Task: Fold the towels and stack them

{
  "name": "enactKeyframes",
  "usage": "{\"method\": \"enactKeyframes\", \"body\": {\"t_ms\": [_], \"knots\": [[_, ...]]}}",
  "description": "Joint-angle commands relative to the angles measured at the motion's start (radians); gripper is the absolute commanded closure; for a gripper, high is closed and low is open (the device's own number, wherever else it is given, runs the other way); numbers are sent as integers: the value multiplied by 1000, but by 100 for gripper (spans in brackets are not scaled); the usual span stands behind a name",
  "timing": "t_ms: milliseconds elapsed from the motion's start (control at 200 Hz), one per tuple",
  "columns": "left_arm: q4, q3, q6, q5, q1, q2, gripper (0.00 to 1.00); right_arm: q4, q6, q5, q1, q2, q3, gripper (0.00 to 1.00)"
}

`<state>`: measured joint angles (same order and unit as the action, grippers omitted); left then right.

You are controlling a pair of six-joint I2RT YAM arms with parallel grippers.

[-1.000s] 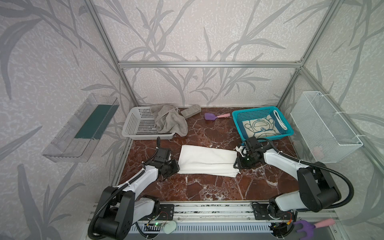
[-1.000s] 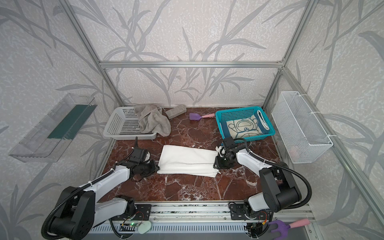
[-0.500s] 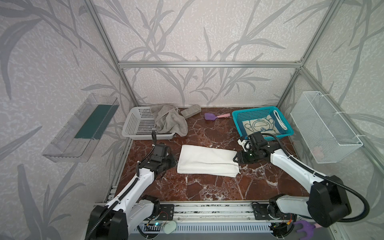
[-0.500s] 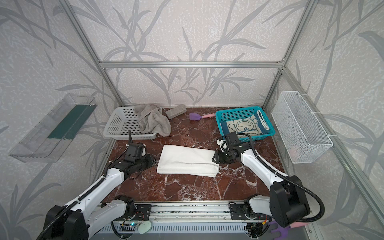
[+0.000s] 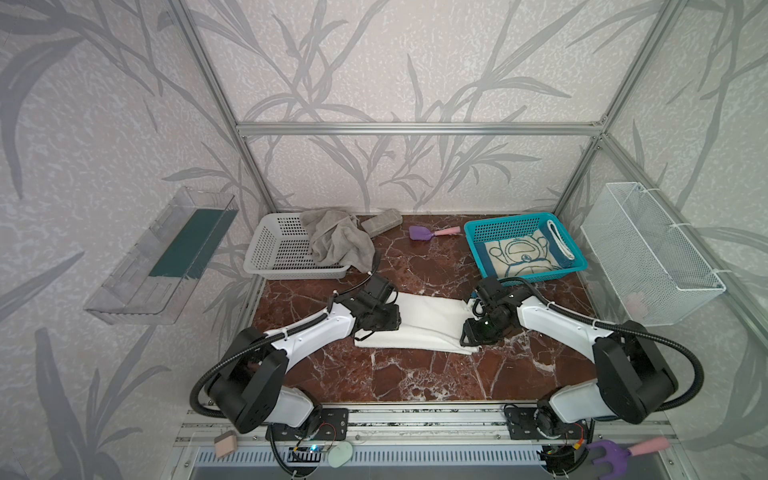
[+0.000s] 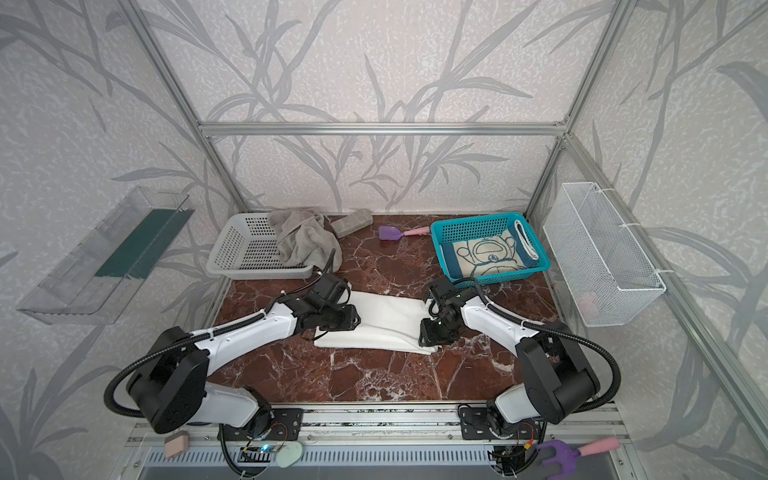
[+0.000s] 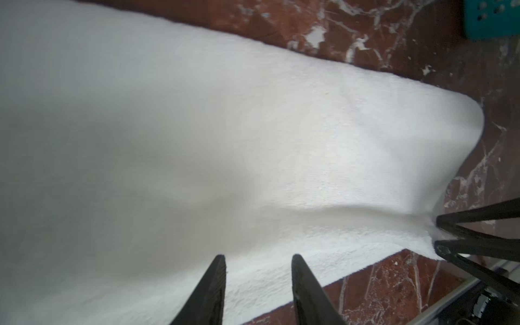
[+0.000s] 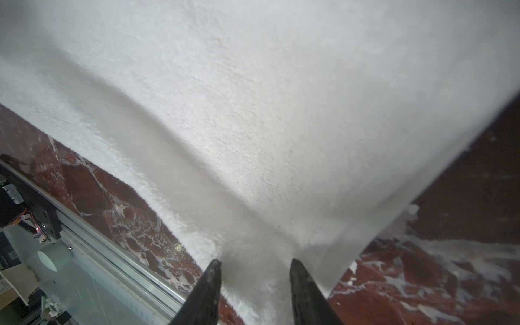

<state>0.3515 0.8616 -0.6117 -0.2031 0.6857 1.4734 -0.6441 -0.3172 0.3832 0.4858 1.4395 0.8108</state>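
The white towel (image 5: 428, 322) lies folded lengthwise in the middle of the marble table. My left gripper (image 5: 395, 323) (image 7: 259, 260) is at its left end and my right gripper (image 5: 467, 337) (image 8: 254, 263) at its right end. Each has its jaws partway open. The upper layer is creased between them. In the left wrist view the right gripper's fingertips (image 7: 441, 225) are at the towel's corner. The grey towel (image 5: 338, 241) hangs over the rim of a white basket (image 5: 291, 272). The cartoon towel (image 5: 519, 257) lies flat in a teal basket (image 5: 536, 277).
A small grey block (image 5: 381, 217) and a purple spatula (image 5: 419, 232) lie at the back of the table. A wire basket (image 5: 648, 253) hangs on the right wall and a clear shelf (image 5: 166, 257) on the left wall. A purple fork (image 5: 611, 453) rests by the front rail.
The left gripper has moved inward from beside the white towel's left end onto it. The towel's upper layer is now more creased at the right end.
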Motion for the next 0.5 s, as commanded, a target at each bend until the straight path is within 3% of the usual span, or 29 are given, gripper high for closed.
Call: {"method": "enactKeyframes", "body": {"t_ms": [0, 220, 495], "knots": [[-41, 90, 43, -5, 98, 76, 61, -24, 3, -47, -41, -44, 69, 54], [-46, 211, 110, 2, 230, 208, 67, 19, 36, -3, -162, 132, 192, 56], [-84, 200, 141, -19, 261, 246, 68, 34, 40, 22, -167, 351, 331, 71]]}}
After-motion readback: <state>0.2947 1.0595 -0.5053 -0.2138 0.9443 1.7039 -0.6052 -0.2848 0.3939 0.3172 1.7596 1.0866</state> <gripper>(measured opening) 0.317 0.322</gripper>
